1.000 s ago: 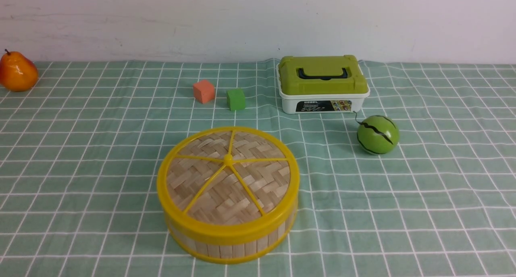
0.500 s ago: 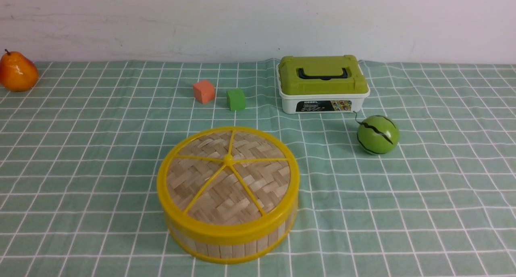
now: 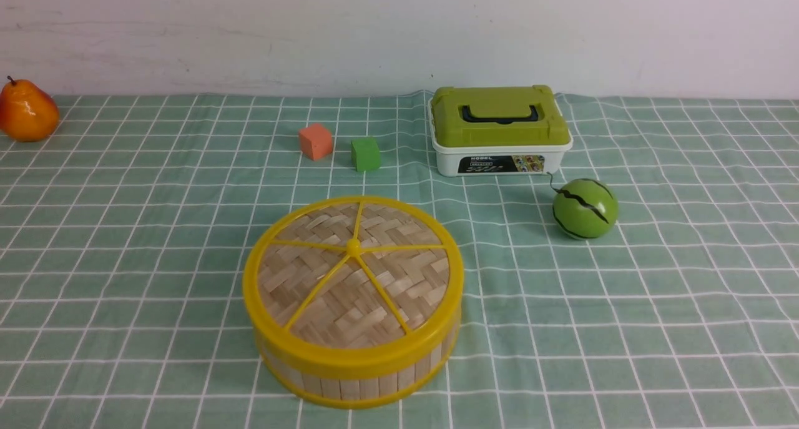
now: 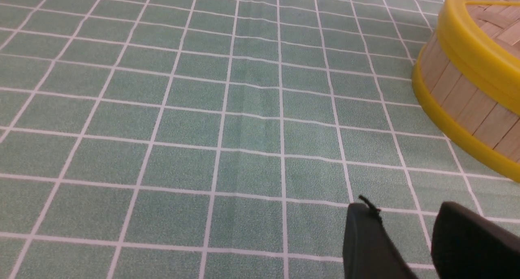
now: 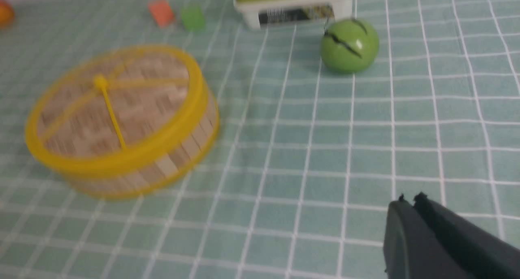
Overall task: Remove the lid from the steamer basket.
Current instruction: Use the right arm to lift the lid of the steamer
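The lid [image 3: 352, 279], a woven bamboo disc with yellow rim, spokes and centre knob, sits on the steamer basket [image 3: 356, 379] near the front middle of the table. Neither arm shows in the front view. In the left wrist view my left gripper [image 4: 406, 214] is open and empty, low over the cloth, with the basket wall [image 4: 467, 100] apart from it. In the right wrist view my right gripper [image 5: 410, 202] is shut and empty above the cloth, well away from the lid [image 5: 113, 104] and basket [image 5: 183, 153]. That view is blurred.
A green-lidded white box [image 3: 499, 129] stands at the back. A green watermelon ball [image 3: 585, 208] lies in front of it. An orange cube [image 3: 315, 141] and a green cube [image 3: 365, 153] sit behind the basket. An orange pear [image 3: 26, 112] is at far left.
Nothing has moved in the front view; lid, basket and other objects stay in place.
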`<action>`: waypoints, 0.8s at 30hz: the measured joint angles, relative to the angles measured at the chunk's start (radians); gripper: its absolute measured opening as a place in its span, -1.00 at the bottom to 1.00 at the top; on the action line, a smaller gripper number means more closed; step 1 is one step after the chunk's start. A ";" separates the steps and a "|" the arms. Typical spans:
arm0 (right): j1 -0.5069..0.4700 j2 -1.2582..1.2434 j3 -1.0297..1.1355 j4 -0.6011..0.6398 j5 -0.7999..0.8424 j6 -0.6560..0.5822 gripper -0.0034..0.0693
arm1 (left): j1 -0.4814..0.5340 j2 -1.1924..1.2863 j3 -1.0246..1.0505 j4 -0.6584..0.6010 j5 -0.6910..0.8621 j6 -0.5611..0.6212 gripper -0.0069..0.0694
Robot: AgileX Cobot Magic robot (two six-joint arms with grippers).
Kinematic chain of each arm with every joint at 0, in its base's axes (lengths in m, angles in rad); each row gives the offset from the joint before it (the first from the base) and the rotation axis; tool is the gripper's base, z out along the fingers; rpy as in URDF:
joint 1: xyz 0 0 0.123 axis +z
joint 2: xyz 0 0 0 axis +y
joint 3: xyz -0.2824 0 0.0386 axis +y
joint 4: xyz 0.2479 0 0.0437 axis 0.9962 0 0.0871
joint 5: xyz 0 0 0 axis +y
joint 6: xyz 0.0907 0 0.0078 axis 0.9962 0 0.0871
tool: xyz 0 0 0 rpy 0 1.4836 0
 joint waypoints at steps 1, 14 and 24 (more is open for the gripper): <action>0.000 0.060 -0.062 -0.011 0.064 -0.026 -0.96 | 0.000 0.000 0.000 0.000 0.000 0.000 -0.19; 0.395 0.685 -0.602 -0.216 0.331 -0.069 -0.92 | 0.000 0.000 0.000 0.000 0.000 0.000 -0.19; 0.634 1.143 -1.017 -0.387 0.331 0.039 -0.86 | 0.000 0.000 0.000 0.000 0.000 0.000 -0.19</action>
